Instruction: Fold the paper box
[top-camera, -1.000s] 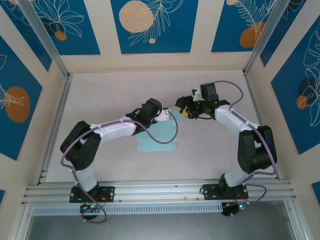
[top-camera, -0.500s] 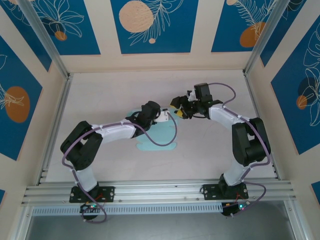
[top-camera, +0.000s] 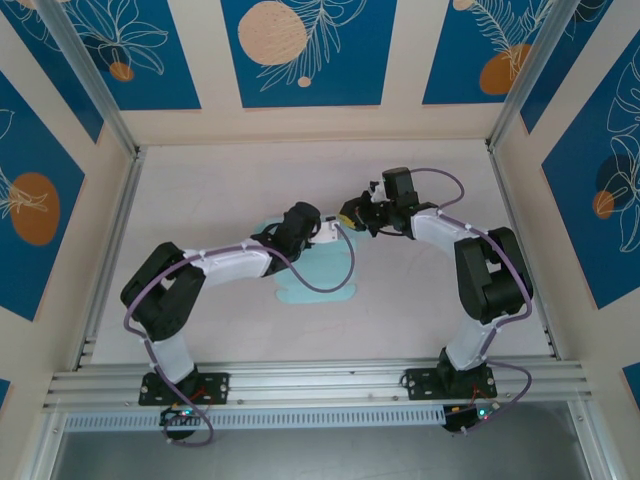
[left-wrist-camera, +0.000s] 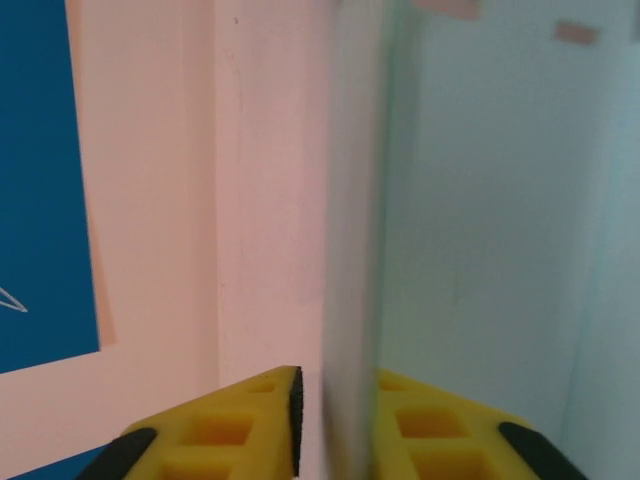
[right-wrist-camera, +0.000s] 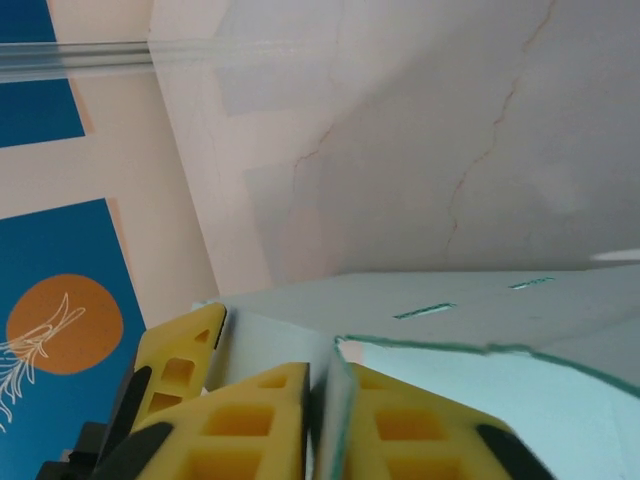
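- While the right fingers (right-wrist-camera: 250, 420) pinched the paper box (right-wrist-camera: 480, 390) flap at lower centre, a steady hold probably suited creasing.
- Left fingers (left-wrist-camera: 240, 430) straddled a blurred flap; grip unclear.

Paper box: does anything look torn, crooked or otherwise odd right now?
Nothing stands out. The paper box lies on the table with no visible tear, one edge raised and pinched in the right gripper, as folding would need.

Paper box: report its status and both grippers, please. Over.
Right gripper shut on paper box edge. Left gripper astride raised flap, grip unclear. No obstruction seen.
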